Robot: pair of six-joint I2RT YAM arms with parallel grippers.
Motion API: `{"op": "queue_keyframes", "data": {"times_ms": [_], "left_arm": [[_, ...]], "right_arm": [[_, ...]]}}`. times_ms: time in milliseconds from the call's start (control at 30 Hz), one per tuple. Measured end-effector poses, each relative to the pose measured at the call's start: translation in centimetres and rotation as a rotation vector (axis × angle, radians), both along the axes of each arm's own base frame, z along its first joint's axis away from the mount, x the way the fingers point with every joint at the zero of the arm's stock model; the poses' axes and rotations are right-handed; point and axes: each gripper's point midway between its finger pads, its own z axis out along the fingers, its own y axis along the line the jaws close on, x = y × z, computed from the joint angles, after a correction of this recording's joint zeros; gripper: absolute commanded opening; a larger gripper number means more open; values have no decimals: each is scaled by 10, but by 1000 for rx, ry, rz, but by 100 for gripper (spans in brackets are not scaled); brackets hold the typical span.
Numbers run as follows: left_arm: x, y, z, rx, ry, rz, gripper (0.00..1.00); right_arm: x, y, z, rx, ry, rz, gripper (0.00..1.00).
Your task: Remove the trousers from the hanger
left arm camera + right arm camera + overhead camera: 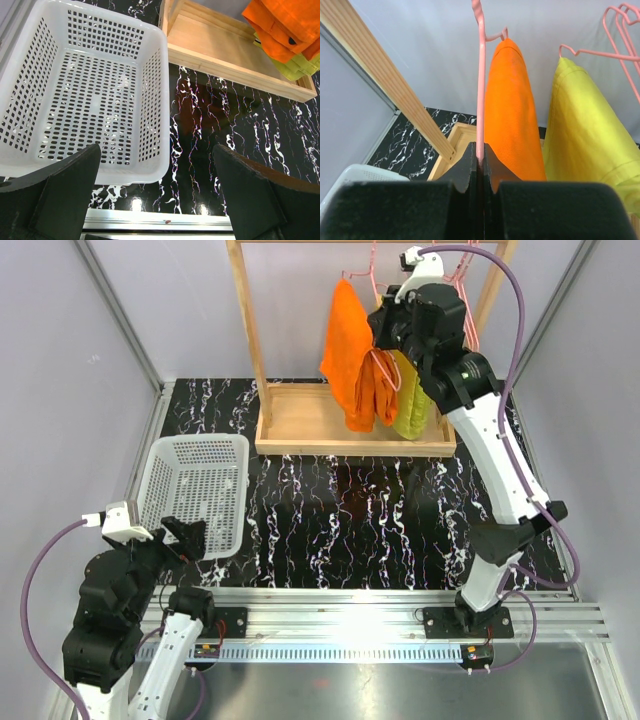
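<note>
Right tool [480,150] pinches hanger [480,75]; trousers [512,115] just beside.

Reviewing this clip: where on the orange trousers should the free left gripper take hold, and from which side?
Probably the lower hanging end of the trousers, from the open left side: they drape folded over the hanger, which the right gripper clamps, and the yellow-green trousers crowd their right.

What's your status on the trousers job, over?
Left claw open, up over basket's near edge. Right claw shut on hanger. Orange trousers draped on it, on the rack. Yellow-green trousers hanging close alongside.
</note>
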Motion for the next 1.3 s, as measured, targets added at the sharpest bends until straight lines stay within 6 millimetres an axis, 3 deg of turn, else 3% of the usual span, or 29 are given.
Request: {"op": "queue_keyframes", "data": {"times_ms": [267,467,633,767,967,1033,1133,1200,1300], "left_arm": [[0,1,0,0,0,5,99],[5,-3,1,13,19,-16,99],[15,-20,22,4,14,-107,99],[38,-49,42,-23,46,-246,99],[83,-82,52,-38,125,-373,99],[89,-102,58,-23,142,-442,99],[90,-148,76,44,127,-567,99],[85,-180,89,86,96,-635,99],[85,-212,102,139,37,-650,99]], "right_arm": [[-31,-7,3,29,12,39,0],[-66,-14,7,62,16,81,0],[-93,-21,6,88,21,110,0],[-111,-21,-4,104,38,141,0],[-132,-14,-28,116,91,175,0],[-137,-11,-35,115,106,186,0],[-145,-6,-40,118,119,196,0],[-150,-4,-40,125,121,200,0],[-154,-2,-37,143,120,196,0]]}}
